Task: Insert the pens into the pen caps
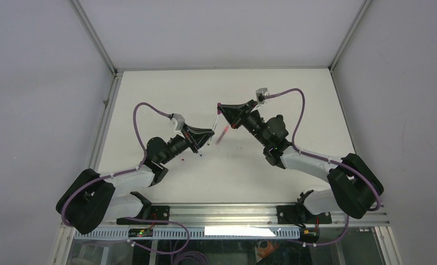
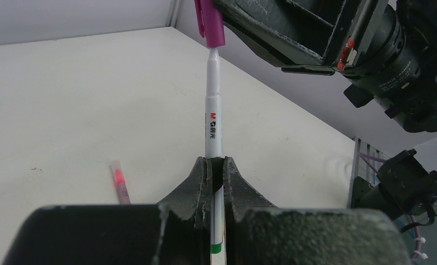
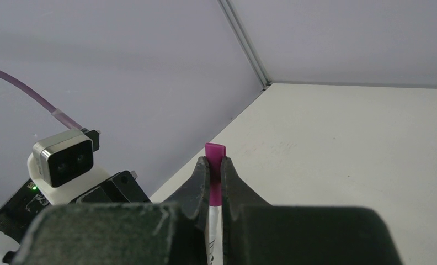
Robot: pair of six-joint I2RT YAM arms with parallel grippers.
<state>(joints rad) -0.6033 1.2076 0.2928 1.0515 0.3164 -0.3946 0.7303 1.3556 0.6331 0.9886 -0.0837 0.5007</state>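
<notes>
My left gripper (image 1: 211,138) (image 2: 216,163) is shut on a white pen (image 2: 213,110) with a green band near its rear end. The pen points up and away, and its tip sits in the mouth of a magenta cap (image 2: 211,22). My right gripper (image 1: 220,109) (image 3: 215,161) is shut on that magenta cap (image 3: 215,165); the white pen barrel (image 3: 213,232) shows just below it between the fingers. Both grippers meet above the middle of the table (image 1: 293,165). A second pen with a pink end (image 2: 120,185) lies loose on the table, also seen in the top view (image 1: 223,134).
A tiny red piece (image 1: 181,160) and a tiny dark piece (image 1: 201,156) lie on the table near the left arm; I cannot tell what they are. Grey walls close in the table at the back and sides, with a metal rail (image 1: 222,212) along the near edge.
</notes>
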